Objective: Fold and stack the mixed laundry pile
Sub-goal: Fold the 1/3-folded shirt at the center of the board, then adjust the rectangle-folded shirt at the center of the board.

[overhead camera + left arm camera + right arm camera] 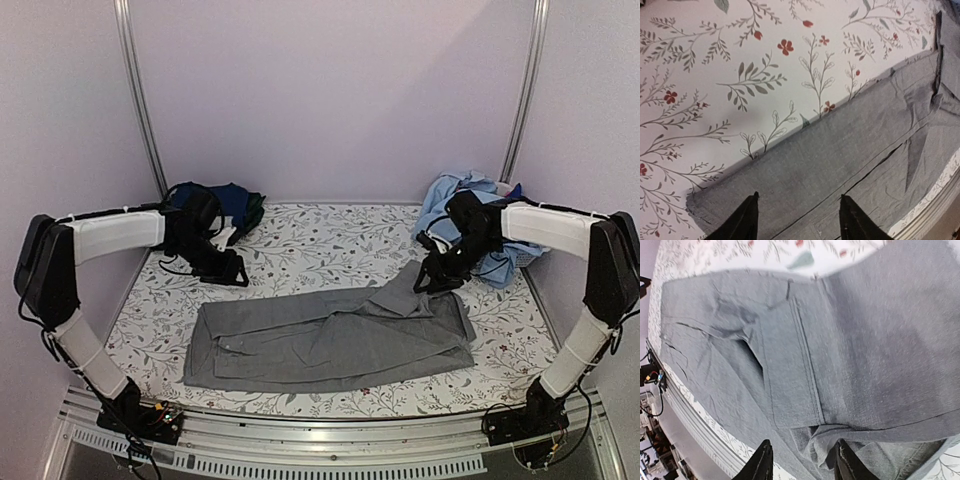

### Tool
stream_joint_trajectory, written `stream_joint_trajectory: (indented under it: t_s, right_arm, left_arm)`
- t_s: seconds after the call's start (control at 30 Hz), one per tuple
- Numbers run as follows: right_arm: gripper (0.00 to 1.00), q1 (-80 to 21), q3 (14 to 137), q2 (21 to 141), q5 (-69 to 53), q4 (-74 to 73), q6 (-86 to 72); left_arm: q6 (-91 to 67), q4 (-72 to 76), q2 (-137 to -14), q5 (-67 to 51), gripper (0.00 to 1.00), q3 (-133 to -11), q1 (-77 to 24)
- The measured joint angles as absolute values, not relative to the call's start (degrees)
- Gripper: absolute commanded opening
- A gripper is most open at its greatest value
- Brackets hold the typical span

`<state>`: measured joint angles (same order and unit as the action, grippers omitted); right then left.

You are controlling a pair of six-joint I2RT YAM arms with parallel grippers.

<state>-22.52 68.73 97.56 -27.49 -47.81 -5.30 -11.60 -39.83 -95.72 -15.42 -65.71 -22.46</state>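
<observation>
The grey collared shirt (330,335) lies spread across the middle of the table, partly folded, with one flap reaching up toward the back right. My left gripper (235,272) hovers open and empty by the shirt's far left edge; the left wrist view shows its jaws apart (799,200) over grey cloth (865,150). My right gripper (432,280) is open over the shirt's right flap; in the right wrist view (802,447) a bunched fold (820,435) lies between the fingers, not pinched. The rest of the pile sits at the back: navy and dark green pieces (238,205), light blue shirts (450,198).
The white floral sheet (320,240) covers the table. Metal frame posts (140,100) stand at both back corners against the walls. The table's metal front rail (330,440) runs along the near edge, also seen in the left wrist view (935,200).
</observation>
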Motion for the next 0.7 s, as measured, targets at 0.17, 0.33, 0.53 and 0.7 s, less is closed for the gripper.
stream_joint_trajectory:
  t_s: [0.17,0.33,0.53,0.7]
  right_arm:
    - [0.49,-24.56,72.69,91.9,-23.99,-45.52,-4.4]
    - [0.5,-32.45,73.82,94.19,-19.35,-45.23,-1.21]
    - [0.51,-37.54,74.28,100.44,-14.68,-46.06,0.49]
    - [0.51,-38.3,74.85,105.32,-9.93,-46.13,0.84]
  left_arm:
    - [-14.68,-30.06,-85.32,-12.56,1.0,-65.49,-22.44]
    - [-19.94,-17.67,-73.63,-12.53,1.0,-63.07,-20.16]
    - [-22.68,-14.92,-72.82,-13.08,1.0,-61.65,-17.78]
    - [-23.44,-15.14,-72.69,-13.15,1.0,-60.23,-17.78]
